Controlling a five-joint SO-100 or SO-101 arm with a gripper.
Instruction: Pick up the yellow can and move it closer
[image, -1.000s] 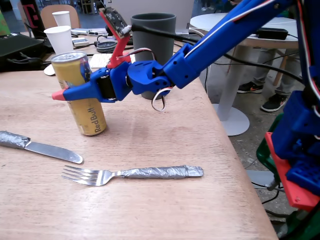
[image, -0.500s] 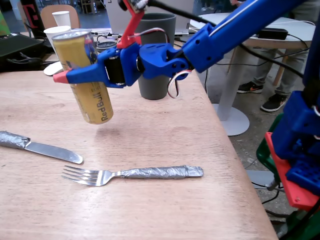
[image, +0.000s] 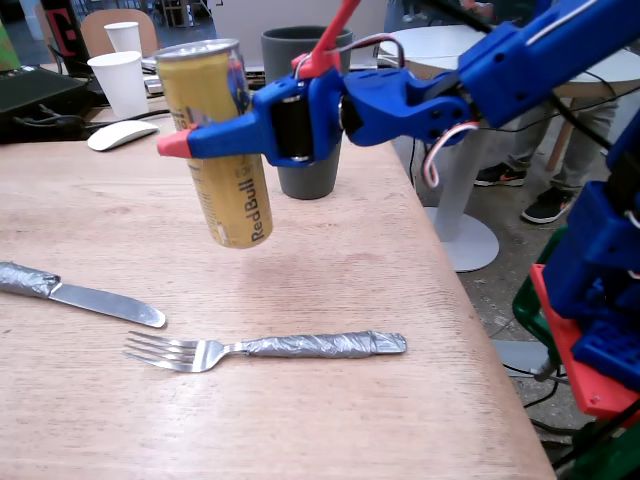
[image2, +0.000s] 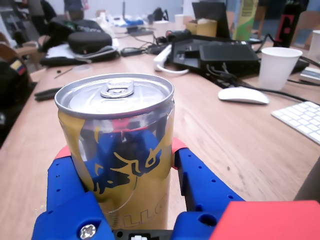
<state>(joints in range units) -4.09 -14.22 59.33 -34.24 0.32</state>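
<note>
Yellow can (image: 222, 140) x1, aloft, clamped btwn 2 fingers (image2: 65, 195); 1 fork (image: 270, 348), 1 knife (image: 80, 293) below.

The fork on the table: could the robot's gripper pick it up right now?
Probably not yet: the gripper is shut on the yellow can, held above the table. The fork itself lies uncovered, with nothing on it.

Gold-yellow can (image: 222, 140) (silver top, dark lettering), blue gripper (image: 180, 142) with red tip, dark grey cup (image: 303, 110)

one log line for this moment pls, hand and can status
hand: shut on yellow can | can: in the air, tilted, clear of table | below it: fork, knife | grey cup behind
</note>
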